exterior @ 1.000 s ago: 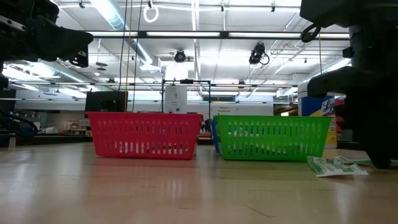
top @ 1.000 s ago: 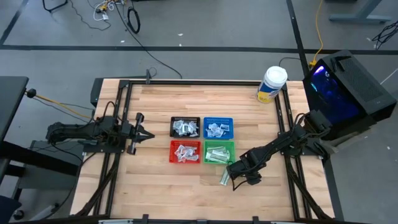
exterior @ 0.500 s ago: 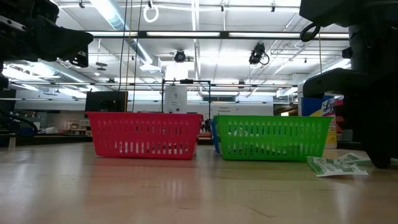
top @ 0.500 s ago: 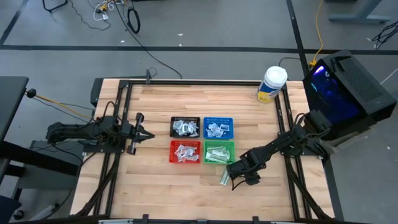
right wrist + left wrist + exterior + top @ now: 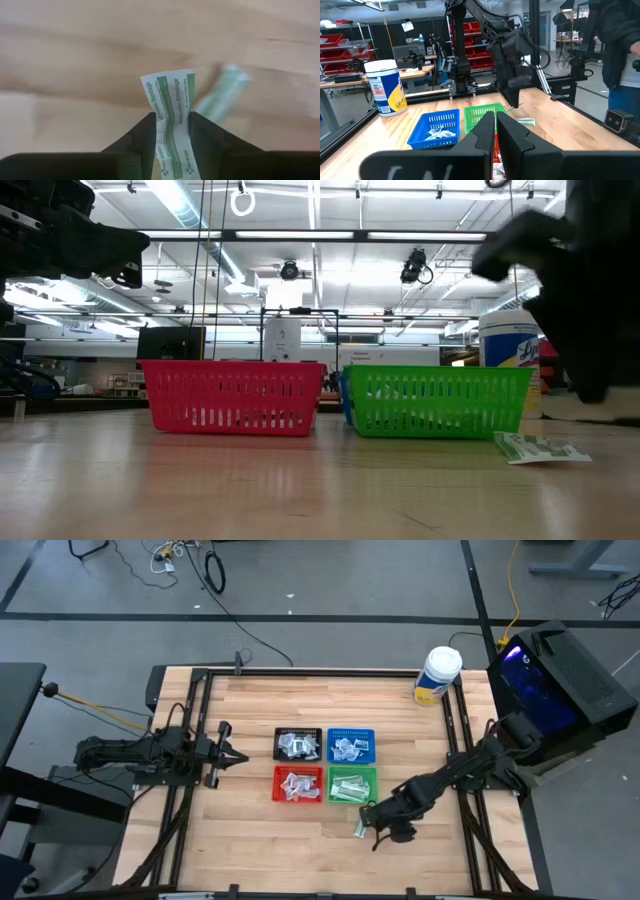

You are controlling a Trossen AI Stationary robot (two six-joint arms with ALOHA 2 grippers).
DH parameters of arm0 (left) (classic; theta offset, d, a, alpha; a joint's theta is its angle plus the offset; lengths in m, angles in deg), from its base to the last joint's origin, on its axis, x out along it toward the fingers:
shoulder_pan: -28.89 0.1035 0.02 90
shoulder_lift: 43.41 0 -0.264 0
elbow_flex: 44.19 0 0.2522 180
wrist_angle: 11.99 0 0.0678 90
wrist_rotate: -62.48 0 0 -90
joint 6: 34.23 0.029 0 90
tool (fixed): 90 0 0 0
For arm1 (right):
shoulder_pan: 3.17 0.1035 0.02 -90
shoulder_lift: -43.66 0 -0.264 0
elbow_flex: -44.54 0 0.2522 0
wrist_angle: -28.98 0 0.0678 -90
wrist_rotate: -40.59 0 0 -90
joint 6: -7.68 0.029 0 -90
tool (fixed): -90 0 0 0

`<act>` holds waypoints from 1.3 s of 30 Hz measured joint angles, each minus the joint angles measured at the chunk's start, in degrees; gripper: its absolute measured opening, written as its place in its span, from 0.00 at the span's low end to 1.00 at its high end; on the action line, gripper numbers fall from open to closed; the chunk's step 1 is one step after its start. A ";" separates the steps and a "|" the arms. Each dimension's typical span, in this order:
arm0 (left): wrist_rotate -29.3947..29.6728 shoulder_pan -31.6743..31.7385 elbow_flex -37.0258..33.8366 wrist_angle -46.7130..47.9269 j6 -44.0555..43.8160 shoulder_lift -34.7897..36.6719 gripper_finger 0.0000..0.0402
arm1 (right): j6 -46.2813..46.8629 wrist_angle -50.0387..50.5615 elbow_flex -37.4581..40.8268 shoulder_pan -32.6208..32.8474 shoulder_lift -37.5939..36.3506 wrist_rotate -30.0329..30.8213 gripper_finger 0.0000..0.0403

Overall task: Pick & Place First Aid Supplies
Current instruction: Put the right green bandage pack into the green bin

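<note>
White-and-green, one narrow bandage packet (image 5: 172,117) is pinched between the nearly closed fingers of the right gripper (image 5: 375,823), lifted just clear of the wooden table (image 5: 250,830) near its front edge. A second packet (image 5: 538,448) is left lying on the boards beside the green tray (image 5: 352,785). The held packet is best carried level over that tray and released only once it is well inside the rim. The left gripper (image 5: 226,754) is kept shut, idle near the left edge.
</note>
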 joint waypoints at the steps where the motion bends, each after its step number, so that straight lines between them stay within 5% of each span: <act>1: 0.00 0.00 0.00 -0.02 0.00 0.01 0.06 | 1.07 -1.29 -0.02 0.00 -0.51 0.02 0.29; 26: 0.00 -0.01 0.00 -0.01 0.01 0.02 0.06 | 18.58 -20.97 -0.07 -3.31 -7.88 0.98 0.29; 39: 0.00 -0.02 0.00 0.00 0.00 0.01 0.06 | 42.10 -20.69 -0.07 -10.25 -7.91 14.22 0.29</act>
